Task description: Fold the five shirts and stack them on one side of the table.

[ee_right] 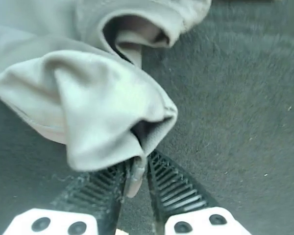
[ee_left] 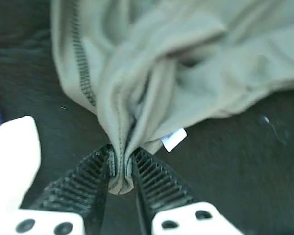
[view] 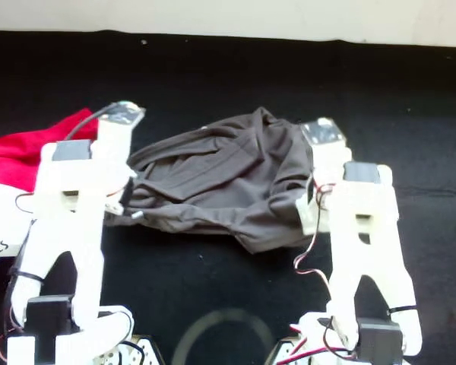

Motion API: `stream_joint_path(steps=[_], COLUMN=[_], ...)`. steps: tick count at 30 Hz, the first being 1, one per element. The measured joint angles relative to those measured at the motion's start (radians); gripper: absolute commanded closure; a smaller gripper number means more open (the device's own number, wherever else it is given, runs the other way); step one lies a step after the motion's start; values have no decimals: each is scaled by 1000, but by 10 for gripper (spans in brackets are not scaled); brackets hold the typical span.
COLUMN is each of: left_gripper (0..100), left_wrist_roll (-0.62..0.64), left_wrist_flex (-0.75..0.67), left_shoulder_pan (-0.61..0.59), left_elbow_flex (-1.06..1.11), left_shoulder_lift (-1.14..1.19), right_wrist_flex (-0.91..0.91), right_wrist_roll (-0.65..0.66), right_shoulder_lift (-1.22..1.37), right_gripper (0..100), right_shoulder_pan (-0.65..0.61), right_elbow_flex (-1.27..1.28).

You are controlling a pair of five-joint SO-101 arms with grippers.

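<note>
Left claw [ee_left: 121, 169]: clenched on the gray shirt [ee_left: 186, 63]. Its ribbed black fingers [ee_left: 157, 178] pinch a bunched fold, and a nub of cloth pokes through behind the tips. A stitched hem [ee_left: 83, 63] runs away from the claw along one edge of the fabric. A small white tag [ee_left: 174, 139] hangs at the shirt's edge just beside the pinch point.

Right claw [ee_right: 138, 165]: clenched on the same shirt, with a thin edge of cloth caught between the tips. A rolled bulge of fabric sits directly ahead of them. Farther out there is an open tube-like fold; can't tell whether it is a sleeve or a hem.

High view: the gray shirt lies crumpled on the black bench [view: 213, 68], spanning the gap between the two claws. One end is at the left claw and the opposite end at the right. Most of the cloth sits ahead of both claws, away from the arm bases.

Outboard of the left claw, on the side away from the gray shirt, is a red shirt [view: 23, 156]. A white shirt [view: 0, 220] touches it, nearer the arm's base. The left arm stands between those two and the gray one.
</note>
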Motion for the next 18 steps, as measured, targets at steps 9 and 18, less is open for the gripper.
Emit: stream_joint_path(steps=[9,18], left_gripper=[990,990], left_wrist_roll=[92,98], left_wrist_flex=[8,8], left_shoulder_pan=[46,43], left_elbow_flex=[0,0], left_shoulder_lift=[0,0], right_wrist_flex=[-48,-52], right_wrist_roll=[6,6], right_shoulder_lift=[-38,-52], right_gripper=[993,992], right_shoulder_pan=[25,25], right_elbow_flex=[138,144])
